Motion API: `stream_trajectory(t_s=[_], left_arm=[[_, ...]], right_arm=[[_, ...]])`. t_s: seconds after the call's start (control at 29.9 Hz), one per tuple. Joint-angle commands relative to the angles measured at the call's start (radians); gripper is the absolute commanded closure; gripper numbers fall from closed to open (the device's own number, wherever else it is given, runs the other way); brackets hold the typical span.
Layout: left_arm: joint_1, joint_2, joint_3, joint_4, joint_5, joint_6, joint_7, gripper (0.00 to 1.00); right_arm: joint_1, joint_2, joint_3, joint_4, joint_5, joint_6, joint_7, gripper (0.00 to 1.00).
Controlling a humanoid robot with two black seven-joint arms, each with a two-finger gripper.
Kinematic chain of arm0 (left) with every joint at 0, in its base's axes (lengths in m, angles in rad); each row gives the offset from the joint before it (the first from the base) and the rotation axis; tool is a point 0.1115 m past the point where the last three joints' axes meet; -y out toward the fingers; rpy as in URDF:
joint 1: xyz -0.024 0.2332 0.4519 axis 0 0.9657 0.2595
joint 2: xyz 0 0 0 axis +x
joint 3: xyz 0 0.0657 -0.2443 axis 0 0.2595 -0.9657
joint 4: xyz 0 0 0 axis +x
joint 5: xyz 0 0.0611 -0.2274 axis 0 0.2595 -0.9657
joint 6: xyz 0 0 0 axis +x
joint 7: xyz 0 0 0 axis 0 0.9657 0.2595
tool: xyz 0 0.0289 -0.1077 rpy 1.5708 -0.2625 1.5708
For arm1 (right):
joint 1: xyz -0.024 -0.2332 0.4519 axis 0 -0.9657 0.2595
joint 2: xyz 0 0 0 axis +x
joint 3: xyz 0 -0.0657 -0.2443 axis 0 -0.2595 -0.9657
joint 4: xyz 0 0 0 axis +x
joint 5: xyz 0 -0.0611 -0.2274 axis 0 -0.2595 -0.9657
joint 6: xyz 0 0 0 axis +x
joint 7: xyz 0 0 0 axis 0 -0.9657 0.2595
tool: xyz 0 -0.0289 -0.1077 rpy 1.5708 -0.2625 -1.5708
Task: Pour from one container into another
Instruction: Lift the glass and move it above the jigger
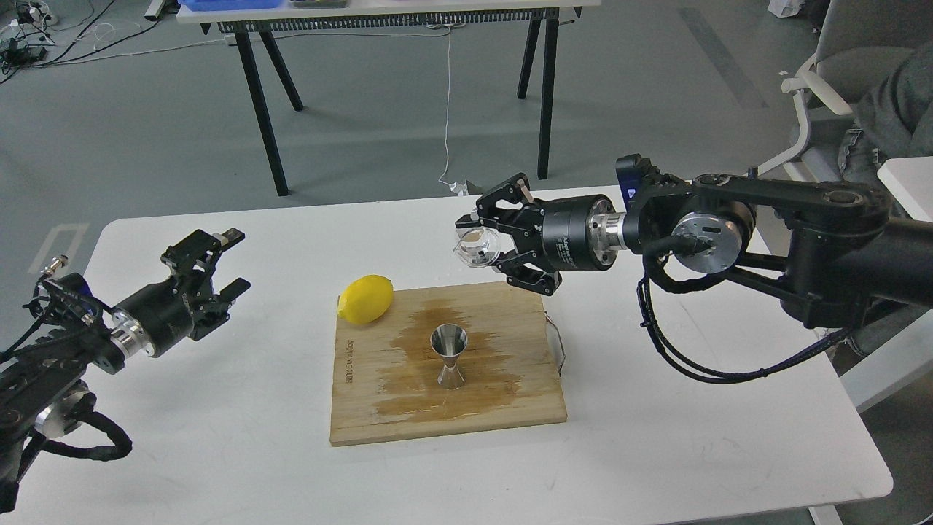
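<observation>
1. Above the far right corner of the cutting board (379, 423), the right gripper (487, 244) pinches the glass cup (475, 248) between its fingers, holding it in the air, well clear of the board.
2. The cup lies tipped on its side, its mouth turned toward the left and slightly down. Whether any liquid is left inside cannot be told; it looks clear and nearly empty.
3. On the board stands the steel jigger (449, 355), upright, larger cone on top, inside a dark wet stain that spreads across the wood. The stain suggests liquid has reached the board and not only the jigger.
4. The jigger sits below and a little to the left of the cup, nearer to the camera, so the cup's mouth is not directly over it. As I judge it, the cup is lifted and tilted, and the pour is either spent or off its mark; what remains is to bring the mouth over the jigger or set the cup down.
5. A lemon (366, 298) rests on the board's far left corner, apart from the jigger.
6. The left gripper (232, 263) hovers over the table (656, 452) at the left with its fingers spread, holding nothing.
</observation>
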Motion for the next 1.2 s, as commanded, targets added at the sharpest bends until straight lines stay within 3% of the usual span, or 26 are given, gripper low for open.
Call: stream_trajectory(t_s=[0.0, 0.87, 1.17], left_arm=[[-0.001, -0.001, -0.002, 0.0, 0.0, 0.0, 0.0, 0.01], [-0.002, -0.001, -0.004, 0.0, 0.0, 0.0, 0.0, 0.01], [-0.001, -0.003, -0.004, 0.0, 0.0, 0.0, 0.0, 0.01]], right_arm=[[0.026, 0.006, -0.031, 0.0, -0.064, 0.01, 0.003, 0.75], [0.181, 0.123, -0.228, -0.002, -0.279, 0.065, 0.019, 0.75], [0.19, 0.152, -0.268, -0.002, -0.354, 0.051, 0.056, 0.75]])
